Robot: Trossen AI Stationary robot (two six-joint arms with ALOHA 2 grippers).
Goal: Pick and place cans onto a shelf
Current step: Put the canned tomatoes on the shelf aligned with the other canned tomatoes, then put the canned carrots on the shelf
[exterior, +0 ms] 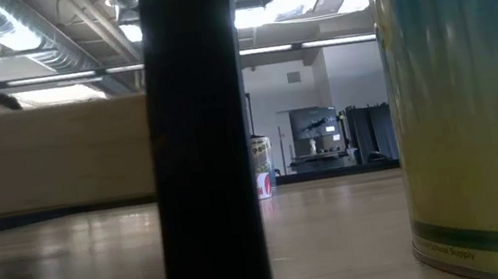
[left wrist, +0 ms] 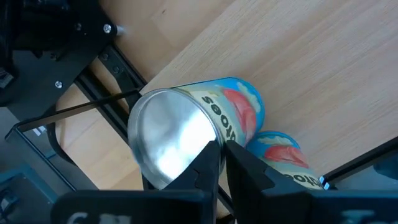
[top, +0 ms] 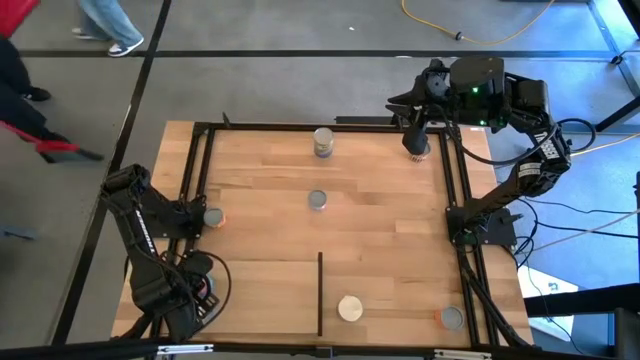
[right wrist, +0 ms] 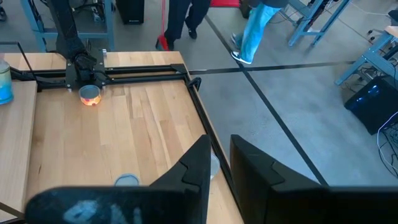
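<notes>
1. A light-wood tabletop point(top: 380, 230) in a black frame stands on a grey floor.
2. The left gripper point(left wrist: 222, 146) sits at the rim of a silver-topped, blue-labelled can point(left wrist: 168, 137) by the left frame rail; its fingers are nearly closed.
3. The right gripper point(top: 415, 135) is over a can point(top: 416, 152) at the far right corner; it is partly open.
4. Two grey-topped cans point(top: 323, 143) point(top: 317, 200) stand mid-table.
5. A cream-topped can point(top: 350, 308) stands near the thin black upright divider point(top: 320, 293) of the flat light-wood shelf point(top: 260, 290).

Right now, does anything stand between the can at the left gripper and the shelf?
Nothing visible does. The can by the left gripper sits at the left edge of the table, on the shelf itself.
</notes>
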